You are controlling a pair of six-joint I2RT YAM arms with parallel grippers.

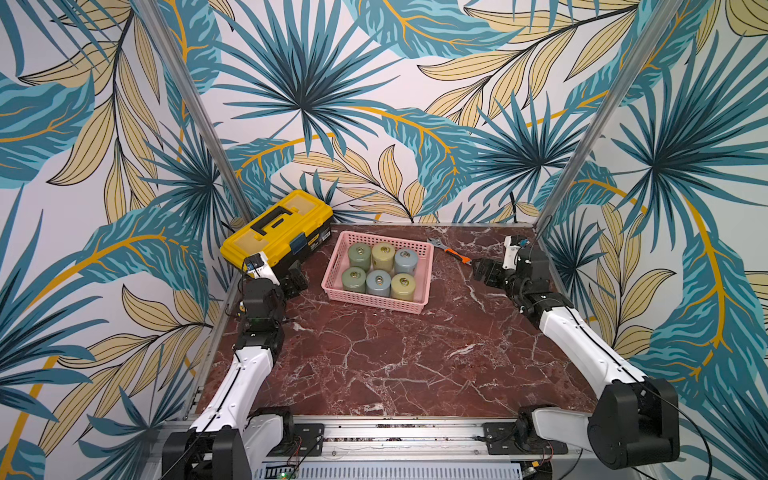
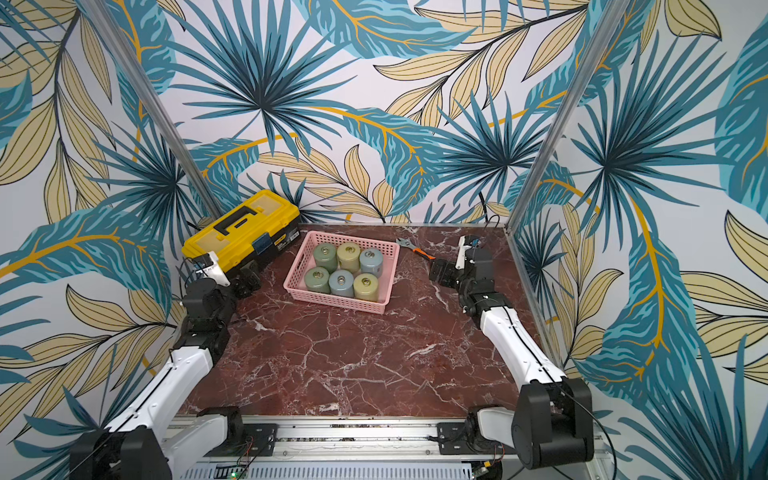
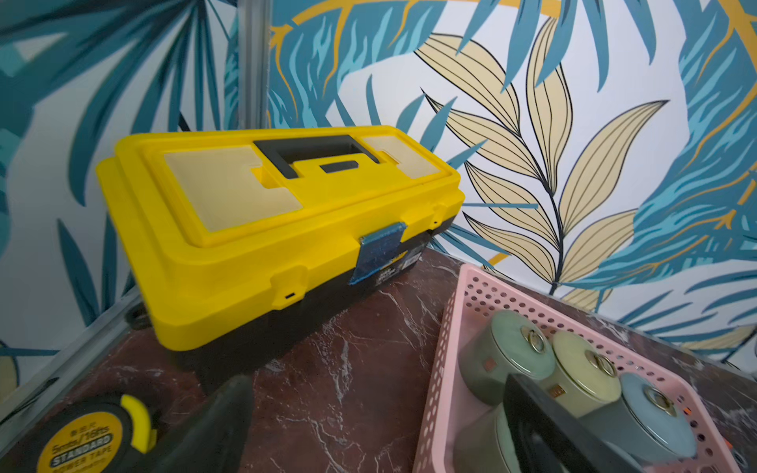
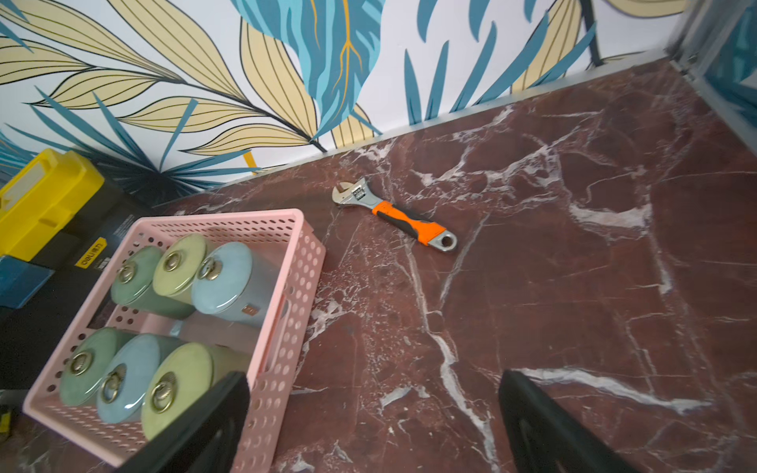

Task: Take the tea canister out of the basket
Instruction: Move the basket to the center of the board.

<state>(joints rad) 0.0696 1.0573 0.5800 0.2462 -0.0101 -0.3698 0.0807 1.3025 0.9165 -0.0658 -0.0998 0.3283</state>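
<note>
Wide apart and empty at the left gripper point(image 1: 297, 280), parked well above the table beside the toolbox point(image 1: 276, 226) and near one short end of the basket point(image 1: 376, 305); likewise at the right gripper point(image 1: 482, 272), spread open, holding nothing, off the opposite end, with the wrench point(image 1: 451, 251) near. Nothing lifted yet: all six tea canisters point(image 1: 378, 281) upright inside the basket, two rows of three, shoulder to shoulder within each row, a slim gap between rows in the right wrist view. Whole job left, by the look of it: reaching in, closing on one canister, raising it over the lattice side, setting it down outside. Tight going inside, with little room between neighbours for the jaws; easiest entry probably from above at an end canister, using that gap between rows. Pink rim low, yet high enough to catch a canister dragged sideways. Plenty of bare table point(image 1: 395, 365) in front of the basket for a set-down; less behind it. Close by the left gripper, a tape measure point(image 3: 82, 438) to be kept clear of
</note>
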